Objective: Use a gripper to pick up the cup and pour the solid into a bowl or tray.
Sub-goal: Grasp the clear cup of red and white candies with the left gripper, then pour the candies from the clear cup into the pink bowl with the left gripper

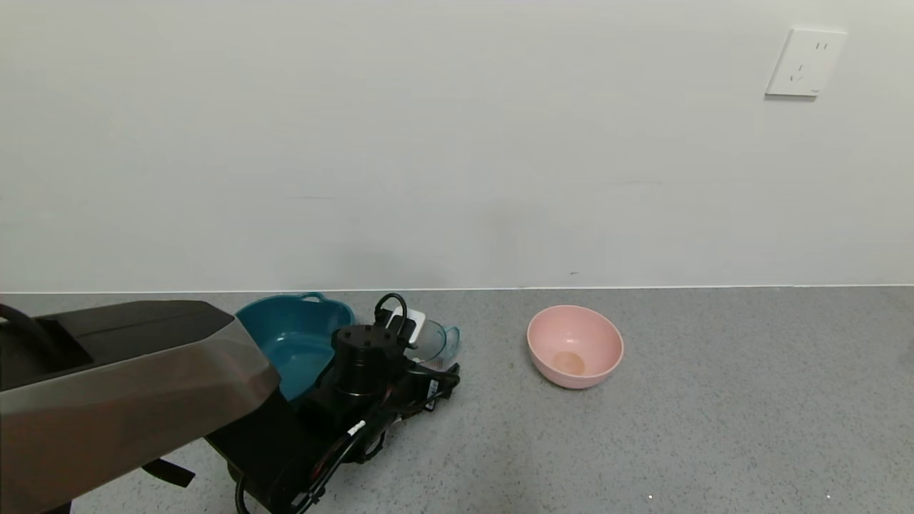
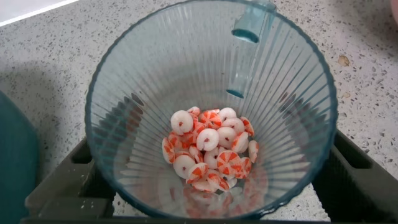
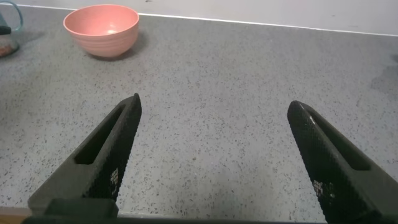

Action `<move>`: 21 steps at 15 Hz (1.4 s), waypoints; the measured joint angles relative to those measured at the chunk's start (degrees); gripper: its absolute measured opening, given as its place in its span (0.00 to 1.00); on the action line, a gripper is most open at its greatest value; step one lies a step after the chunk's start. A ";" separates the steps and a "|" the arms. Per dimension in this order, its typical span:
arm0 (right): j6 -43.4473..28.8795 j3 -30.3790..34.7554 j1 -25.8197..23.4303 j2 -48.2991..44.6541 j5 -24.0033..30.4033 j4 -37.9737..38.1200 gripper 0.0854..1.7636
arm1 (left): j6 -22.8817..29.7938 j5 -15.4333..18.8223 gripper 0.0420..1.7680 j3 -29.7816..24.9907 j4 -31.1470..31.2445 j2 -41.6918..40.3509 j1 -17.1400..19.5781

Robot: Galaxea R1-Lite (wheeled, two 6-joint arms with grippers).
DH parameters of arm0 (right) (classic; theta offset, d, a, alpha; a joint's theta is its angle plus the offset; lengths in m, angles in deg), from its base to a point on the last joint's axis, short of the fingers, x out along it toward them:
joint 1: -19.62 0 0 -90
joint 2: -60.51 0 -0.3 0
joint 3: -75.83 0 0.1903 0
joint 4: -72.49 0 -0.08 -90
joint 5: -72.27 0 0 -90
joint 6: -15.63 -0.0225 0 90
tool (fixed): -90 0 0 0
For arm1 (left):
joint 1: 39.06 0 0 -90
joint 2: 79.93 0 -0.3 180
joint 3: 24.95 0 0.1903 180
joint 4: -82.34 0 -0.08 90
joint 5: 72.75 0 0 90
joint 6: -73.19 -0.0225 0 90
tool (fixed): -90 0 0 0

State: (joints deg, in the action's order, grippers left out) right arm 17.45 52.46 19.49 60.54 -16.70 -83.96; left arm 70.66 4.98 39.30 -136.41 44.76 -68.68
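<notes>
Left gripper (image 1: 428,360) is open around the cup (image 2: 211,106), one finger (image 2: 68,186) each side, pieces (image 2: 211,149) heaped inside; tray (image 1: 293,335) just left, bowl (image 1: 575,346) well right; right gripper (image 3: 211,162) spread wide over bare counter (image 3: 249,81)

The head view looks down across the counter (image 1: 714,428); the left wrist view peers close into the cup (image 2: 211,112) — the right wrist view, low, shares the pink bowl (image 3: 101,29).

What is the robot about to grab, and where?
The left hand is open around the blue cup of candies, one finger on each side of its ribbed wall. The right hand is open, holding nothing.
</notes>
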 joint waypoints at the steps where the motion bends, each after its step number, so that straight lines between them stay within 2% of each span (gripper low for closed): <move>1: -0.02 0.00 0.00 0.00 0.00 0.00 0.97 | 0.00 -0.02 0.97 -0.06 -0.09 -0.13 0.00; 2: 0.00 0.00 0.00 0.00 0.00 -0.02 0.97 | 0.00 -0.05 0.86 -0.17 -0.13 -0.30 0.02; 5: -0.02 0.00 0.00 0.00 0.00 -0.02 0.97 | 0.04 0.00 0.77 -0.26 -0.05 -0.50 0.00; 13: 0.02 0.00 0.00 0.00 0.00 -0.02 0.97 | 0.12 0.02 0.76 -0.20 1.05 -2.27 0.33; 15: -0.02 0.00 0.00 0.00 -0.02 -0.02 0.97 | 0.54 0.17 0.76 0.05 4.79 -4.46 0.90; 21: -0.02 0.00 0.02 0.00 -0.02 -0.02 0.97 | 2.12 1.85 0.76 2.28 8.52 -9.84 5.21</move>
State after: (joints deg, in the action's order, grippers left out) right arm 17.42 52.46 19.51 60.54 -16.72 -83.98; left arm 72.78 6.84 41.58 -127.89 34.92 -63.47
